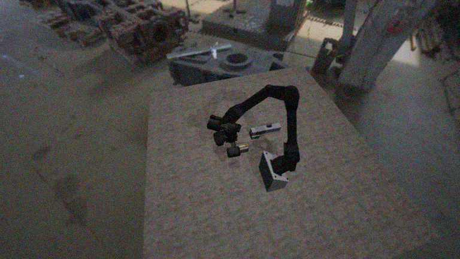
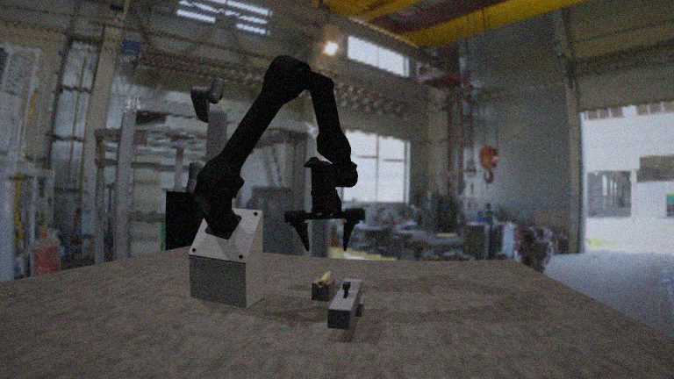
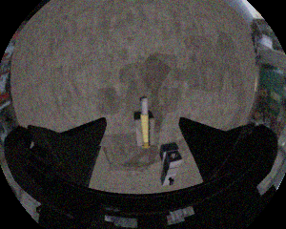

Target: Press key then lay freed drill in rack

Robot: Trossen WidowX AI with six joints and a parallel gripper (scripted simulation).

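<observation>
My gripper is open and empty, its fingers wide apart above the small rack. The drill, yellow with a grey end, lies along the top of the rack, a small grey block. The grey end sticks out past the block in the wrist view. Whether the drill is fully level I cannot tell. The long grey holder stands beside the rack, with the black key on its top. In the top view the gripper hides part of the rack.
The arm's grey base block stands on the table, near the rack and holder. The long holder is the nearest obstacle to the rack. Machinery stands beyond the table's far edge in the top view.
</observation>
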